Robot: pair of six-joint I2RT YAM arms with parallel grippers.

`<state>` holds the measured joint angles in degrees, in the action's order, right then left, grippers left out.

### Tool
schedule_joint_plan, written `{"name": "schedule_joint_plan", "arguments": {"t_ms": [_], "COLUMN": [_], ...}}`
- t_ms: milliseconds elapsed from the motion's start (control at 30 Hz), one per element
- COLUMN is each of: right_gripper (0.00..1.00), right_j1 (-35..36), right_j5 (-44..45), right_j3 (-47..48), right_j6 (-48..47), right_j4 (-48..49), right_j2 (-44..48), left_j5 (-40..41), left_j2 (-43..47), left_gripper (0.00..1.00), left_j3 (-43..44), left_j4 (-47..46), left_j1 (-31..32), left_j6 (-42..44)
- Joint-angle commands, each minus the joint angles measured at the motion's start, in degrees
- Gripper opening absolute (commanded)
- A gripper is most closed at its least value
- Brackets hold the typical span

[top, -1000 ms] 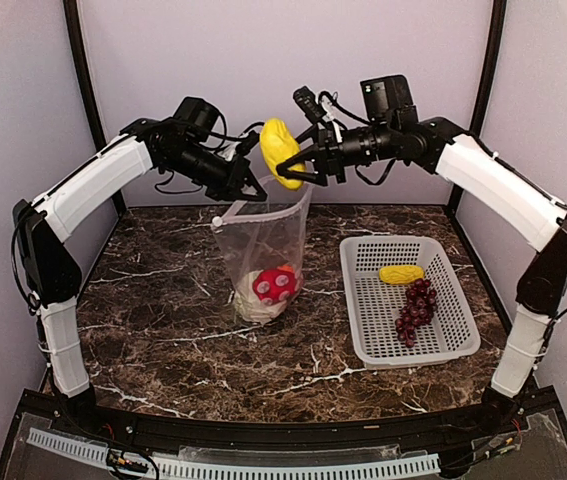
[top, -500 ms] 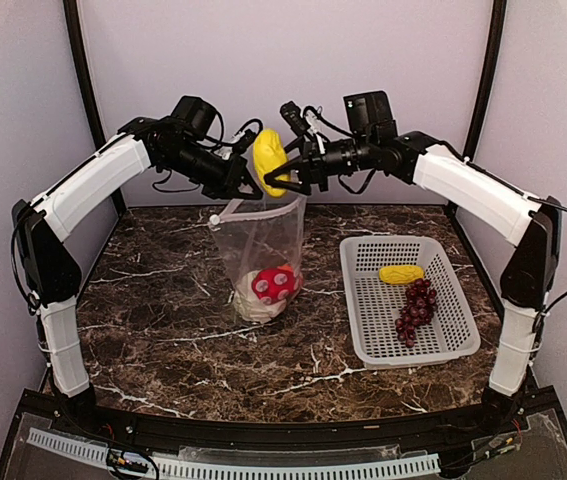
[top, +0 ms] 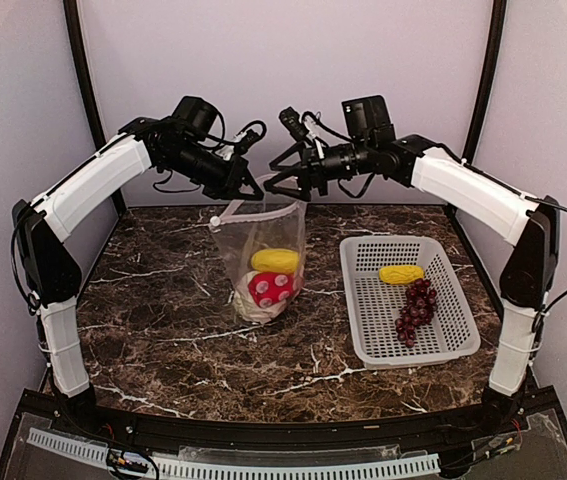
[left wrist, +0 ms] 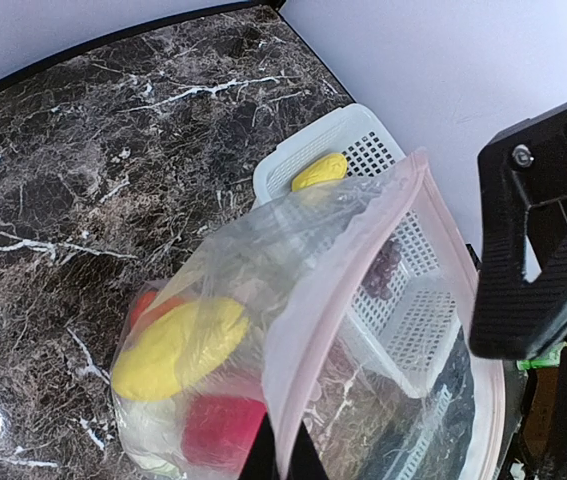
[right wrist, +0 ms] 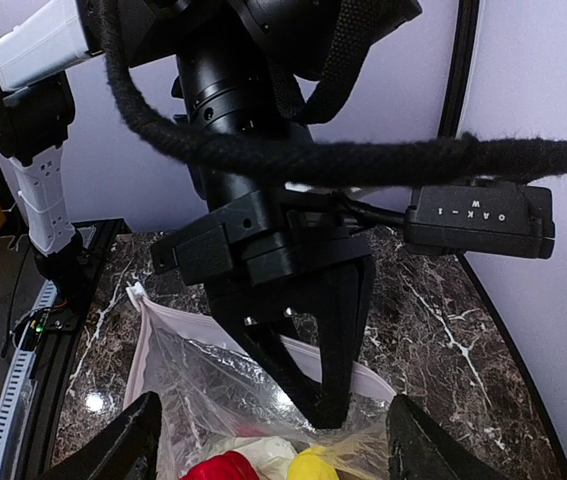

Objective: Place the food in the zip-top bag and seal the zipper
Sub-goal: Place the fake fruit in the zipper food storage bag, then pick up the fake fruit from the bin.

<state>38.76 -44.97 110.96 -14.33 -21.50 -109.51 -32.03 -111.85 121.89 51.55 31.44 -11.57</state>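
1. Top external: the left gripper (top: 247,190) pinches the zipper (left wrist: 363,262), hanging the zip-top bag (top: 263,240) upright.
2. Spread and empty, the right gripper (top: 281,181) hovers over it.
3. At its three o'clock, in the basket (top: 373,320), the grape bunch (top: 415,308) looks light and knobbly; pinch its middle.

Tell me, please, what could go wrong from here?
The zip-top bag hangs from the left gripper by one pinch on its zipper; the mouth may sag shut or slip free. The open right gripper sits close to the rim and could snag it on leaving for the grape bunch in the basket.
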Motion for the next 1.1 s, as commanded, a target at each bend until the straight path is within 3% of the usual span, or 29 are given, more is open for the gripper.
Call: {"name": "schedule_joint_plan", "arguments": {"t_ms": [0, 400, 833, 1067], "right_gripper": [0.75, 0.75, 0.75, 0.75], "right_j1": [0.4, -1.5, -12.9, -16.1], "right_j5": [0.3, 5.8, 9.3, 12.3], "right_j3": [-0.5, -6.8, -23.5, -31.9], "right_j6": [-1.0, -7.7, -12.1, -20.6], "right_j4": [-1.3, -8.1, -9.6, -15.7], "right_j2": [4.1, 11.9, 22.8, 26.3], "left_j5": [0.5, 1.1, 1.4, 1.8], "left_j2": [0.7, 0.6, 0.9, 0.9], "left_gripper": [0.01, 0.01, 0.01, 0.01], "left_j3": [0.3, 0.2, 0.2, -0.2], "left_j4": [1.4, 1.9, 2.8, 2.5], "left_j1": [0.3, 0.2, 0.2, 0.2], "left_j6": [1.0, 1.6, 2.1, 2.5]}}
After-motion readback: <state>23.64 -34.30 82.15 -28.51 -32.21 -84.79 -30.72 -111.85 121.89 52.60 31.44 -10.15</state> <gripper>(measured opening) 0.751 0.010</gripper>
